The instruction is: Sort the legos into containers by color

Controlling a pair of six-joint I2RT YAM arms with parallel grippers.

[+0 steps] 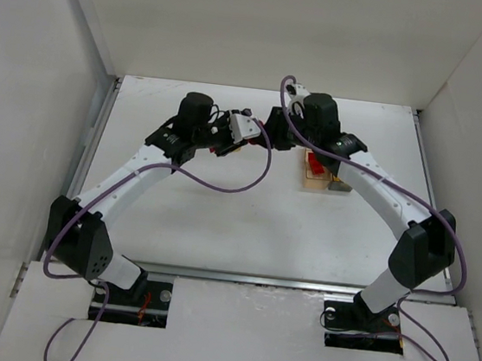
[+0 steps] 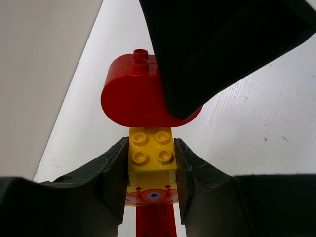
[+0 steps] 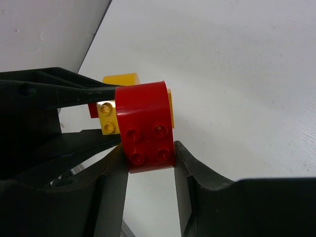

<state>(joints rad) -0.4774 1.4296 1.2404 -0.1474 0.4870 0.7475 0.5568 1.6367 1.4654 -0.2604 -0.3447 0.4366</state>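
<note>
My two grippers meet above the far middle of the table, both holding one stack of joined legos. My left gripper (image 2: 150, 148) is shut on a yellow brick (image 2: 150, 155), with a printed piece and a red brick beneath it. My right gripper (image 3: 148, 153) is shut on the red rounded brick (image 3: 147, 131), which is stuck to the yellow brick (image 3: 107, 121). That red brick shows in the left wrist view (image 2: 131, 98). In the top view the left gripper (image 1: 239, 135) and the right gripper (image 1: 269, 130) almost touch. The amber bin (image 1: 315, 183) holds a red lego (image 1: 314, 163), and the grey bin (image 1: 340, 187) adjoins it.
White walls enclose the table on the left, back and right. The right forearm (image 1: 379, 192) passes over the bins. A purple cable (image 1: 223, 183) hangs from the left arm over the table. Another yellow piece (image 3: 121, 79) shows in the stack.
</note>
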